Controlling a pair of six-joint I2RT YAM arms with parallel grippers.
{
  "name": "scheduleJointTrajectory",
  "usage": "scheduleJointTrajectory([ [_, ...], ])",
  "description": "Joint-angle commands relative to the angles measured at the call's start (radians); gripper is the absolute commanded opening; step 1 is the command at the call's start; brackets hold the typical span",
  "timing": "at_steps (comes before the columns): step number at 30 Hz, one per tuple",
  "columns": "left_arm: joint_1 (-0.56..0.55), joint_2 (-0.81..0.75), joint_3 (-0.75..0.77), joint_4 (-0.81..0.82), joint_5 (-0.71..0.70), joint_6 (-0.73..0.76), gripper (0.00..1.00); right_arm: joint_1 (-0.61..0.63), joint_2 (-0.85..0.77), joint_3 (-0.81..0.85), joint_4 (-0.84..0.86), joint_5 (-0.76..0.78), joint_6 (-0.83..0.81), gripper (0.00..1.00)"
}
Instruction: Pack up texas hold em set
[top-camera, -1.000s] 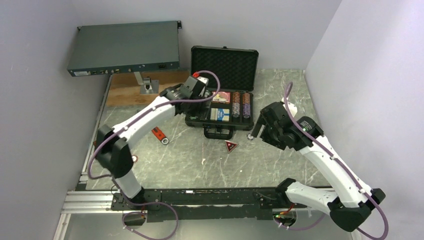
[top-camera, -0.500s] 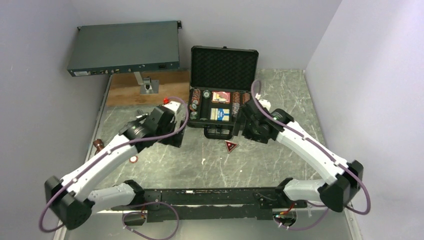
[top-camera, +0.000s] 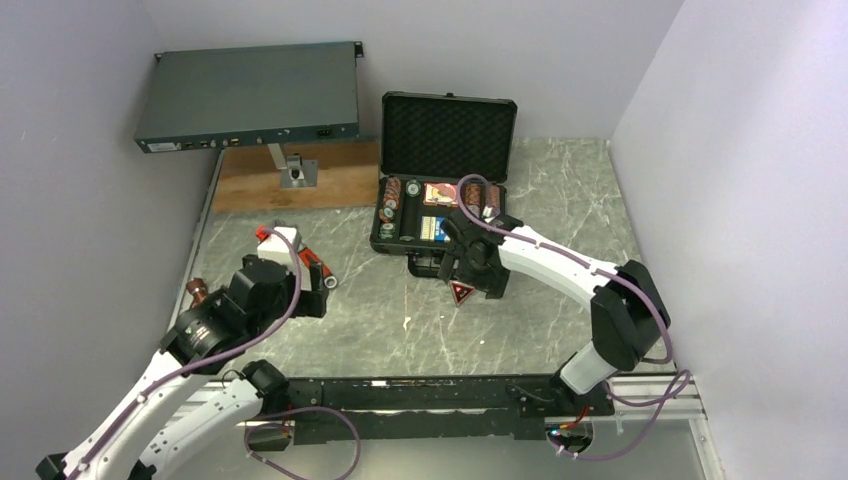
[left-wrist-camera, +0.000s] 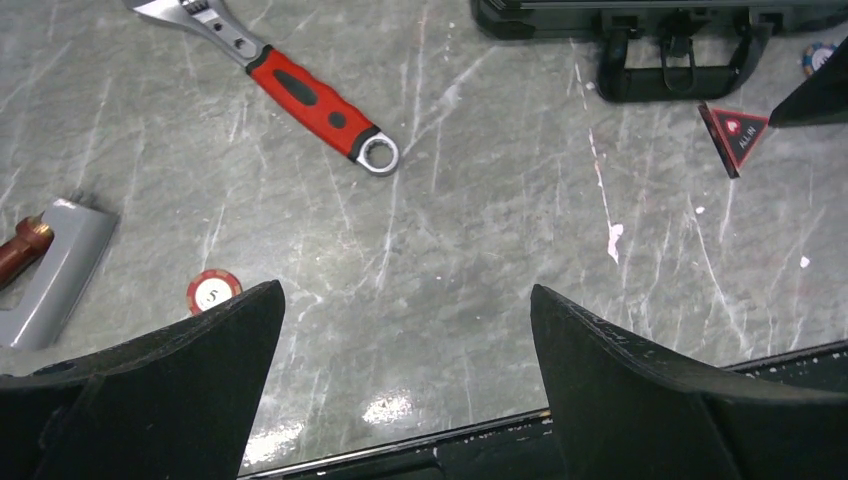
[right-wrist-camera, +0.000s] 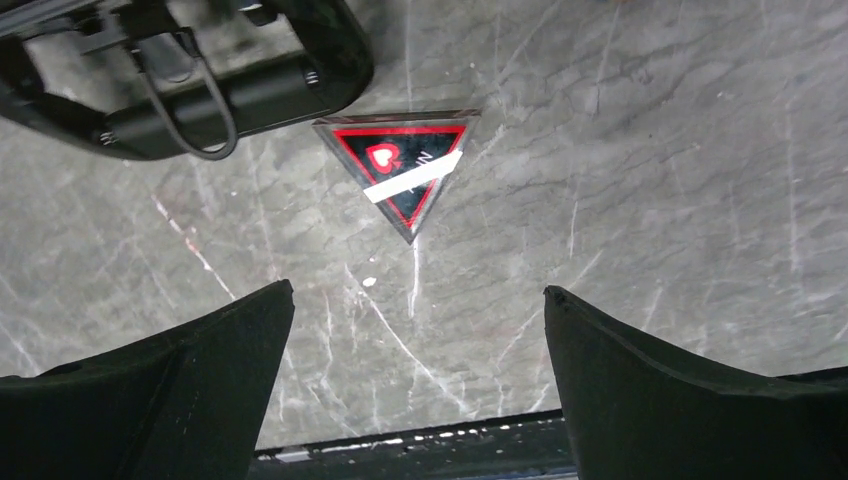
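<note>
The black rectangular hard case (top-camera: 447, 140) of the texas hold em set is standing open at the far middle of the grey marble-patterned table (top-camera: 560, 200). Its foam-lined lid is standing upright and its black handle (right-wrist-camera: 190, 100) is facing the arms. In its tray, round striped poker chips (top-camera: 392, 203) are sitting in rows beside the blue-yellow card box (top-camera: 438, 228). The red triangular token (right-wrist-camera: 400, 170) is lying flat on the table just beside the handle, outside the case. The right gripper (right-wrist-camera: 418, 300) is hovering over that token, fingers spread wide and gripping nothing. Further left, a red-handled metal wrench (left-wrist-camera: 310, 100) and a single red round chip (left-wrist-camera: 213, 291) are lying loose on the table. The left gripper (left-wrist-camera: 402, 300) is hanging above them, also spread wide and holding nothing. A large flat grey electronics box (top-camera: 250, 95) is sitting at the far left, above a brown wooden board (top-camera: 250, 188).
</note>
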Motion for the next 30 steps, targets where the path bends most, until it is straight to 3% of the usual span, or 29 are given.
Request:
scheduleJointTrajectory([
  [1,-0.004,-0.066,-0.049,0.003,-0.105,-0.077,1.00,0.003,0.031,-0.060,0.068,-0.024,0.147,0.97],
  [8,-0.004,-0.191,-0.121,0.069,-0.112,-0.038,1.00,-0.024,0.088,-0.123,0.154,-0.041,0.214,0.96],
  [14,-0.003,-0.177,-0.117,0.060,-0.121,-0.044,1.00,-0.051,0.128,-0.154,0.269,-0.076,0.221,0.95],
  [19,-0.003,-0.155,-0.111,0.054,-0.115,-0.046,1.00,-0.063,0.195,-0.108,0.267,-0.059,0.188,0.92],
  [28,-0.003,-0.162,-0.114,0.059,-0.110,-0.041,1.00,-0.062,0.316,0.021,0.198,0.004,0.064,0.71],
  [30,-0.004,-0.157,-0.115,0.058,-0.111,-0.042,1.00,-0.063,0.323,0.005,0.207,0.000,0.037,0.62],
])
